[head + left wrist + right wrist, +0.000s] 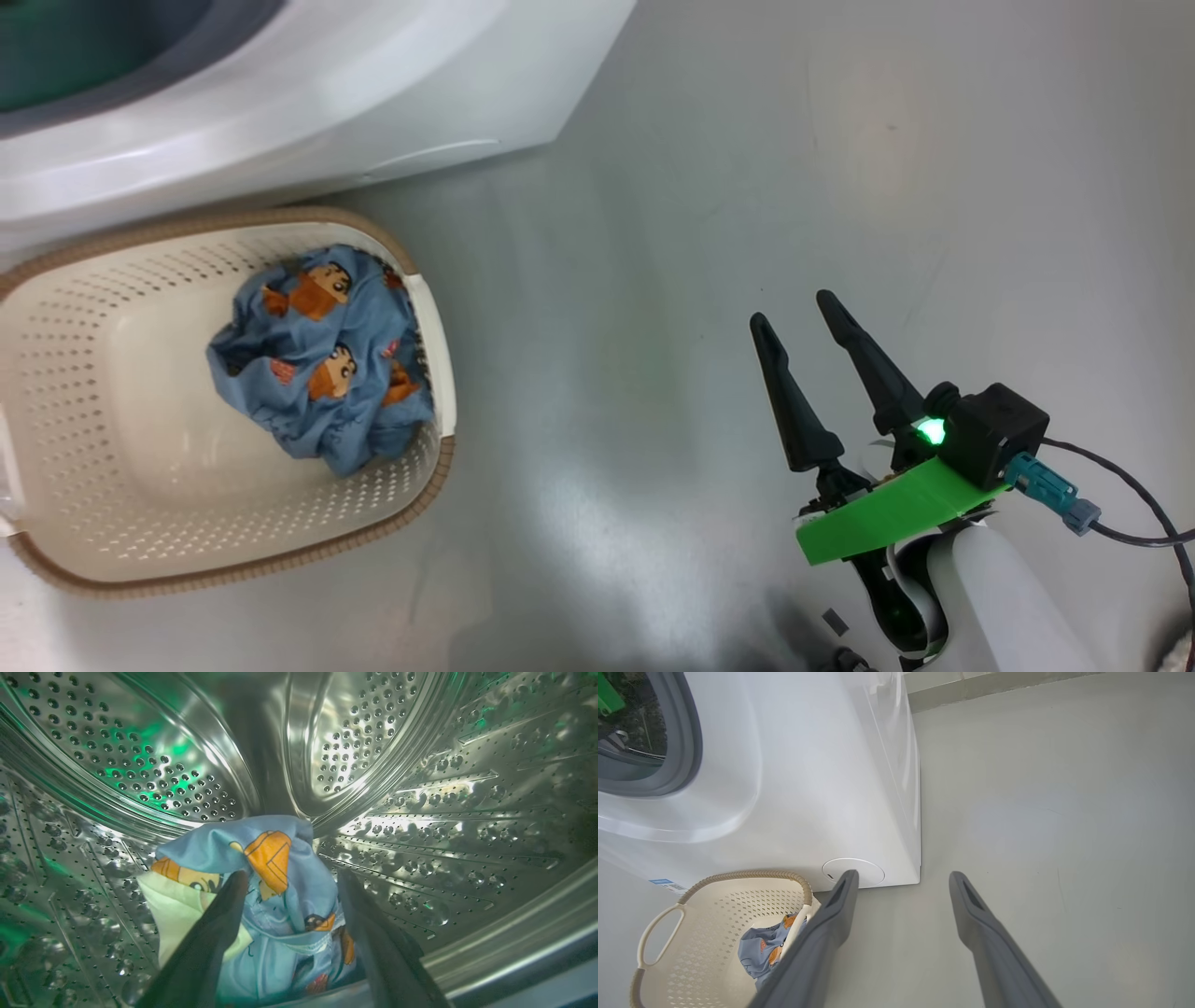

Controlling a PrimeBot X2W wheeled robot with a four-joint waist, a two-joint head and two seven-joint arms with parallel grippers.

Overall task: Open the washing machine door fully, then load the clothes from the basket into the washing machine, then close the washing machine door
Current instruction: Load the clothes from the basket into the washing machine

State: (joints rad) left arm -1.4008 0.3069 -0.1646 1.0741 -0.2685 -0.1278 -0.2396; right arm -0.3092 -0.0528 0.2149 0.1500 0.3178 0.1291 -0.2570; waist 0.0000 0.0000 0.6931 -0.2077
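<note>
My left gripper [289, 877] is inside the washing machine's steel drum [420, 812], open, its fingers spread wide. Between them lies a blue garment with orange figures [275, 858], and a cream piece [177, 910] rests against the left finger. The cream basket [140, 420] stands on the floor before the white washing machine [327, 93]. It holds another crumpled blue garment with cartoon figures [322, 359]. My right gripper [792, 310] hangs open and empty over the floor, right of the basket. The right wrist view shows that gripper [902, 876], the basket [714, 905] and the machine [808, 765]. The washing machine door is out of view.
Grey floor [700, 187] stretches right of the machine and basket. The grey-blue seal [691, 742] rings the open mouth. A round white cap [868, 872] sits at the machine's lower corner, and a blue label [661, 882] near the basket. A wall base [994, 686] runs behind.
</note>
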